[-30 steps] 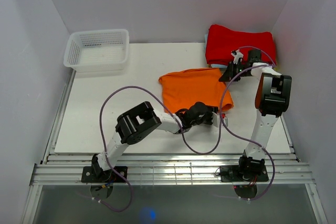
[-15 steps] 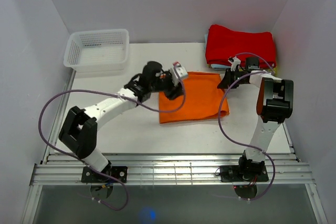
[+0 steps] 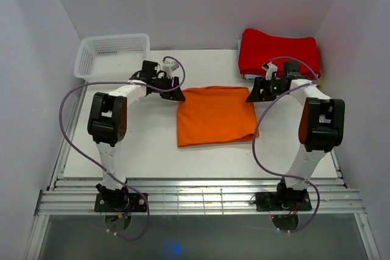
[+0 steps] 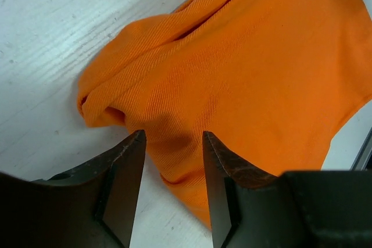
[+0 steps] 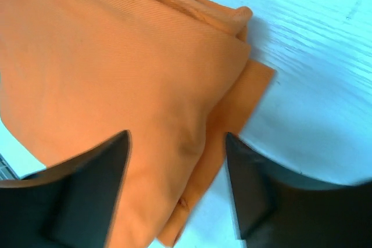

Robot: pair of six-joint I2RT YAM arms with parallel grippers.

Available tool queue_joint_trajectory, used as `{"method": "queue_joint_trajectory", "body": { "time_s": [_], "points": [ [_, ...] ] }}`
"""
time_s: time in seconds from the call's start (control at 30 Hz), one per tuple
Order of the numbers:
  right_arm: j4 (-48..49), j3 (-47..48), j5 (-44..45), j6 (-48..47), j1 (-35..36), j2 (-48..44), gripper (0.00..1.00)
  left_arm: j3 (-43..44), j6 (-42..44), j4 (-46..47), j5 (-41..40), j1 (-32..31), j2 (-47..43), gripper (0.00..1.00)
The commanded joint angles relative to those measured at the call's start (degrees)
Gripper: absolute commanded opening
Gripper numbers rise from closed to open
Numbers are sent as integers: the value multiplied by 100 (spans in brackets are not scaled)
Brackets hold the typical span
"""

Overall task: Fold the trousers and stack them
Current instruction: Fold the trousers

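The orange trousers (image 3: 216,117) lie folded into a flat rectangle in the middle of the white board. My left gripper (image 3: 178,95) sits at their far left corner. In the left wrist view this gripper (image 4: 172,140) is open, and a rounded fold of the trousers (image 4: 244,74) lies under the gap, not pinched. My right gripper (image 3: 251,97) sits at the far right corner. The right wrist view shows it (image 5: 177,143) open too, low over the layered edge of the trousers (image 5: 116,56).
A red folded cloth (image 3: 279,52) lies at the back right, just behind the right gripper. A white basket (image 3: 113,56) stands at the back left. The board (image 3: 134,144) ends at metal rails (image 3: 201,199) near the arm bases, and walls close in on both sides.
The left arm swung from the trousers' near right edge over to their far left corner, and the cloth now lies flatter and further left. The right gripper has gone from shut to open.
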Motion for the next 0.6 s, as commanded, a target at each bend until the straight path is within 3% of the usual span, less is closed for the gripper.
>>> {"method": "queue_joint_trajectory", "body": {
  "time_s": [0.0,0.07,0.13,0.17,0.27,0.33,0.43,0.5,0.57],
  "points": [
    [-605,400,178,-181,-291,-617,77,61,-74,530,631,-21,-470,56],
    [-808,428,109,-199,-388,-898,84,-62,400,533,669,-187,-838,64],
    [-1124,305,38,-199,-520,-1117,99,-107,1485,51,406,-398,-1068,66],
    [-1247,218,-136,-234,-547,-1188,90,-176,1797,-81,240,-661,-1347,70],
    [-1284,-397,-287,-323,-643,-1688,90,-764,2641,-153,-385,-1240,-1841,74],
    [-585,-1045,-217,-235,-801,-2362,90,-1377,2889,197,-1023,-1636,-2333,94],
    [199,-1531,361,291,-881,-3067,90,-2125,3635,1041,-2287,-2629,-2738,98],
    [193,-1664,636,425,-924,-3219,90,-2164,3978,1297,-2512,-3202,-2652,98],
    [-25,-1699,181,294,-1056,-3255,90,-1780,3963,1158,-2539,-3596,-2231,95]
  ]
}}
